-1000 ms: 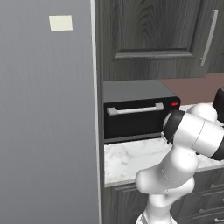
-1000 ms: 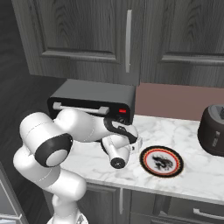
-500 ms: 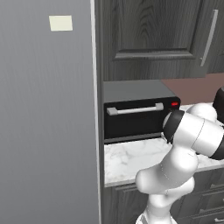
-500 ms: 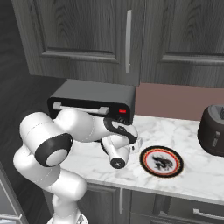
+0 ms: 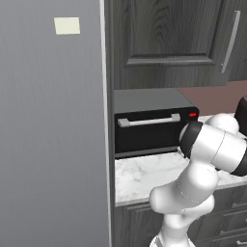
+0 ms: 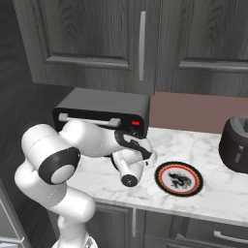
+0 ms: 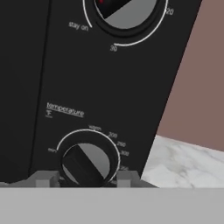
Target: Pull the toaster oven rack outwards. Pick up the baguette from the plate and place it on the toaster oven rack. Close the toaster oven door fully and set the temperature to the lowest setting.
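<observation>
- Black temperature knob (image 7: 86,164), low on toaster oven (image 6: 104,106) panel, sits directly ahead of gripper (image 7: 81,178)
- Fingers (image 7: 43,179) half-spread, flanking knob; grip cannot be told
- Knob bar slants diagonally

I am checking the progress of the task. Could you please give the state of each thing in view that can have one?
toaster oven door: closed, handle at top.
red light: lit.
temperature knob: pointer bar slanted, exact setting unclear.
gripper: at the temperature knob, one fingertip either side; grip cannot be told.
plate: no baguette on it.
upper cabinet doors: closed.
</observation>
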